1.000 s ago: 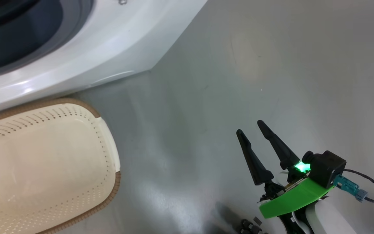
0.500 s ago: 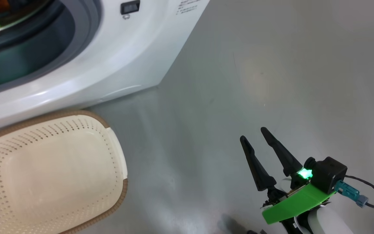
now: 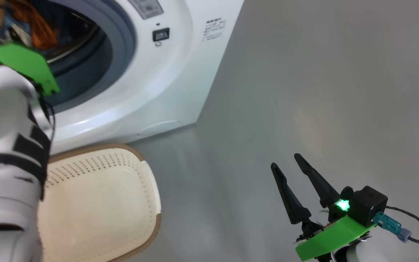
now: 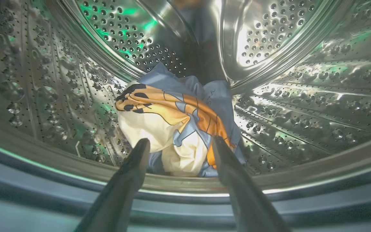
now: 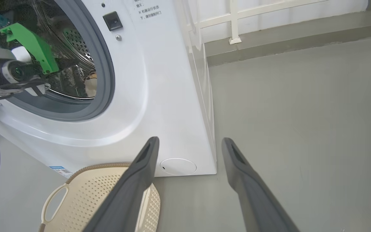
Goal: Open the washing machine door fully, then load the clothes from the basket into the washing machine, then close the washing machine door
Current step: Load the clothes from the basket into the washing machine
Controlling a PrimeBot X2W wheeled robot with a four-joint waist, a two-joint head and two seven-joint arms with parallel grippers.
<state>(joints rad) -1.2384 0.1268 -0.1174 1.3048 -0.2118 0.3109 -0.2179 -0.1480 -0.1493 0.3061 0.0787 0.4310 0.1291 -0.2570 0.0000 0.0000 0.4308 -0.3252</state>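
One basket, lengthwise along washer

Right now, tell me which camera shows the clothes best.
The left wrist view: the clothes lie bunched in the drum, close and well lit, with blue, cream and orange print plain. The head view catches an orange edge past the left arm. The right wrist view gives a small pale glimpse through the opening.

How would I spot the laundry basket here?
Start at the big white washing machine on the grey floor. The basket sits right before its front: cream plastic, dotted with small holes, edged by a brown woven-look rim.
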